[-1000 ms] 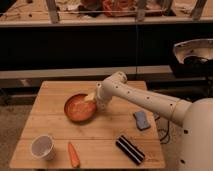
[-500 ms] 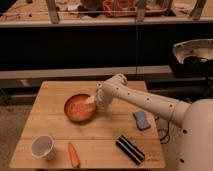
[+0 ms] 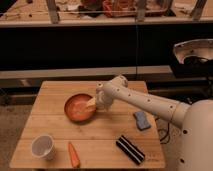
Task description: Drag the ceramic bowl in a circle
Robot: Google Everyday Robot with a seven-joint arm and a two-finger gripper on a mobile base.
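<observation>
Ceramic bowl (image 3: 77, 107): on counter (image 3: 100, 135), its right rim directly under the end effector (image 3: 92, 104). End effector: at that rim, apparently touching; how far open, or whether gripping, cannot be told.

Orange-red ceramic bowl (image 3: 76, 108), cream gripper (image 3: 91, 104) at its rim, blue sponge (image 3: 142, 120)

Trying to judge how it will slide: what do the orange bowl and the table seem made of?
The ceramic bowl looks like glazed ceramic: smooth orange-red outside, paler inside. The table looks like wood: pale matte planks with visible seams. The gripper sits at the bowl's rim nearest the arm.
</observation>
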